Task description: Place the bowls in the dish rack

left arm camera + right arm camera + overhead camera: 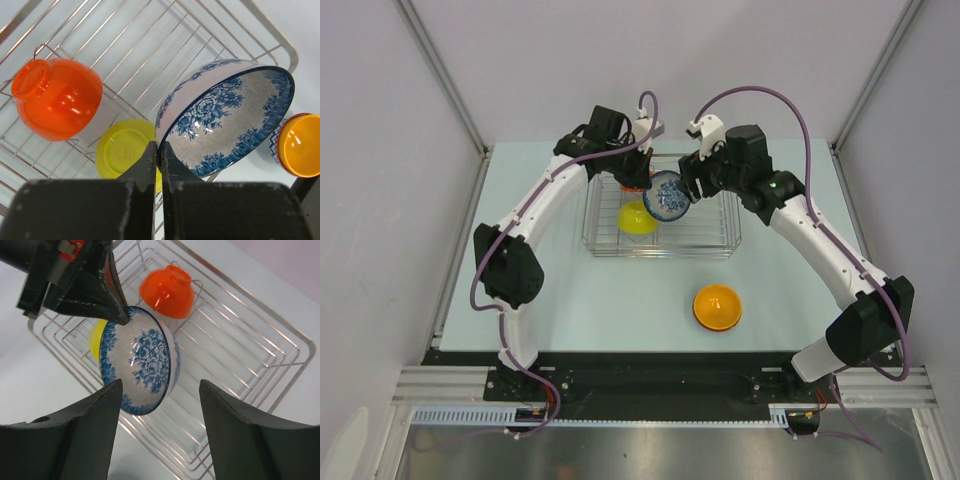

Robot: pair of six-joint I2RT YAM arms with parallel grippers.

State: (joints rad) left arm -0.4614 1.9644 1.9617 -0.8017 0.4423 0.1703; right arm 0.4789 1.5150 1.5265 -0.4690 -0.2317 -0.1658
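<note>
The silver wire dish rack sits mid-table. My left gripper is shut on the rim of a blue floral bowl, holding it on edge over the rack; the bowl also shows in the top view and the right wrist view. An orange bowl and a yellow bowl lie upside down in the rack. My right gripper is open and empty, just to the right of the floral bowl without touching it. A bowl with an orange-yellow inside sits on the table in front of the rack.
The right half of the rack holds no bowls. Grey walls and metal frame posts surround the table. Purple cables arc above the arms.
</note>
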